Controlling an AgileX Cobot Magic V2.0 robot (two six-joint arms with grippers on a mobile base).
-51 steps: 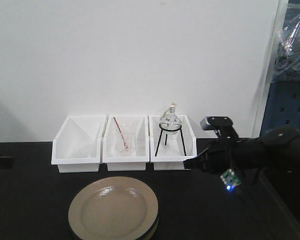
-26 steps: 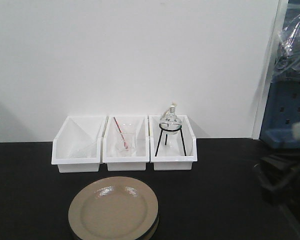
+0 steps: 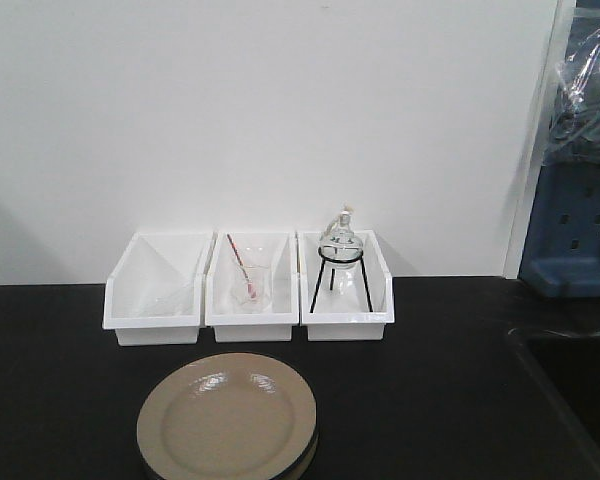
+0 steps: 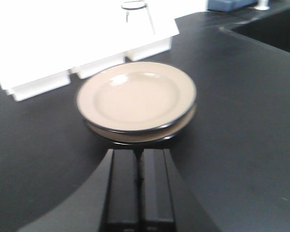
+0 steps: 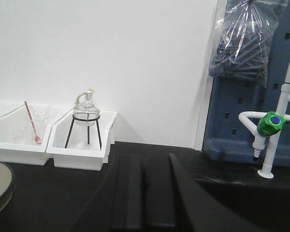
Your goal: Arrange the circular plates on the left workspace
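Two beige circular plates (image 3: 226, 420) with dark rims lie stacked on the black countertop (image 3: 60, 400) in front of the white bins. In the left wrist view the upper plate (image 4: 135, 94) sits slightly offset on the lower plate (image 4: 183, 123). My left gripper (image 4: 141, 157) is shut and empty, its tips just short of the stack's near edge. My right gripper (image 5: 144, 166) is shut and empty, low over the counter to the right of the bins; a plate rim (image 5: 0, 186) shows at the left edge. Neither gripper appears in the front view.
Three white bins (image 3: 248, 290) stand along the wall; the right one holds a glass burner on a black tripod (image 3: 340, 255), the middle one a beaker with a red rod (image 3: 248, 280). A recessed sink (image 3: 580, 390) and a green-handled tap (image 5: 268, 123) are at the right.
The right arm, stretched out beside the right bin a second ago, has pulled back to the right and left the front view. The plates have not moved.
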